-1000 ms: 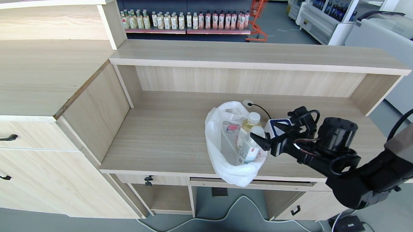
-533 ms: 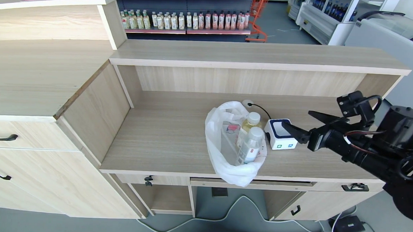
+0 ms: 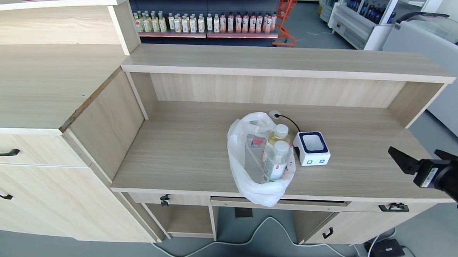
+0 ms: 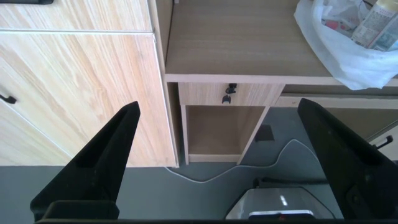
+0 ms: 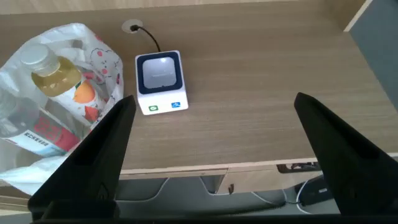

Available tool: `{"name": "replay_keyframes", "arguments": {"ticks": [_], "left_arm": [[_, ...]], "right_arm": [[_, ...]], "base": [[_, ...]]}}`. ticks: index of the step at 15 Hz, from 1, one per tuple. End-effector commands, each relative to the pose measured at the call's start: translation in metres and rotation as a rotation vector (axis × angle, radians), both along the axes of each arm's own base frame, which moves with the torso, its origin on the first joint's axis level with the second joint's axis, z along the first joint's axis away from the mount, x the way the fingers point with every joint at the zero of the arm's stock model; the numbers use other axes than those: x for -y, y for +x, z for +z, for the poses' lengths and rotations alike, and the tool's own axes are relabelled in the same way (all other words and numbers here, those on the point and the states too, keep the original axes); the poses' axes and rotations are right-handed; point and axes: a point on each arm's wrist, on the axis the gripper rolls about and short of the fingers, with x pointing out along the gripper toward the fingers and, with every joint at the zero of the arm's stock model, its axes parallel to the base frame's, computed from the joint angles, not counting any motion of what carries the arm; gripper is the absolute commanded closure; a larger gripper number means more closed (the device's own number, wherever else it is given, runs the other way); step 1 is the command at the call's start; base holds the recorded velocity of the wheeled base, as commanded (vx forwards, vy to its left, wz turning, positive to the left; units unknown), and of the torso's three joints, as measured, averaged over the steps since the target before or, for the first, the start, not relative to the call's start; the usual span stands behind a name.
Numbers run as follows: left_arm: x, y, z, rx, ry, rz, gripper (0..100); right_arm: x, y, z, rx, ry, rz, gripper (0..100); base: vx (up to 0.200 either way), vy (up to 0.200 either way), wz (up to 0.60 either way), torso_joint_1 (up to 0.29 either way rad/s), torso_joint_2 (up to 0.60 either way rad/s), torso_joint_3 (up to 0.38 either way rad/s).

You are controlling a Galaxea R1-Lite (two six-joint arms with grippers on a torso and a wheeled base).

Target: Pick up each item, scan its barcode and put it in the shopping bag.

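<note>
Right gripper and left gripper both spread open, nothing held.
The right gripper, on its black arm at the robot's far right, points toward the robot's left, fingers wide apart; the left gripper's dark fingers are spread just as wide.

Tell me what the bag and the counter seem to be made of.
Bag: thin white plastic film, soft and slightly glossy, judging by its crumpled folds and faint translucency. Counter: matte light wood-grain board, probably laminate or veneer; the look leaves that open.
</note>
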Motion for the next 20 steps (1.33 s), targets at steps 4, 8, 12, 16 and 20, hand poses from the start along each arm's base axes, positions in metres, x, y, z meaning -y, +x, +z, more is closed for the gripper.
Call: {"name": "replay_keyframes", "arguments": {"ticks": [4, 8, 12, 16, 20], "left_arm": [[0.0, 0.0, 0.0, 0.002, 0.0, -0.001, 0], [0.0, 0.0, 0.0, 0.0, 0.0, -0.001, 0], [0.0, 0.0, 0.0, 0.0, 0.0, -0.001, 0], [0.0, 0.0, 0.0, 0.0, 0.0, -0.001, 0], [0.0, 0.0, 0.0, 0.0, 0.0, -0.001, 0]], "right_arm": [[-0.007, -0.106, -0.029, 0.014, 0.018, -0.095, 0], [-0.007, -0.165, -0.041, 0.038, -0.012, -0.07, 0], [-0.005, -0.21, -0.081, 0.006, -0.029, -0.013, 0], [-0.004, -0.216, -0.089, 0.001, -0.007, -0.006, 0], [-0.007, -0.218, -0.089, 0.016, -0.021, 0.05, 0]], "base": [[0.0, 0.0, 0.0, 0.0, 0.0, 0.0], [0.0, 0.0, 0.0, 0.0, 0.0, 0.0], [0.0, 0.0, 0.0, 0.0, 0.0, 0.0], [0.0, 0.0, 0.0, 0.0, 0.0, 0.0], [0.0, 0.0, 0.0, 0.0, 0.0, 0.0]]}}
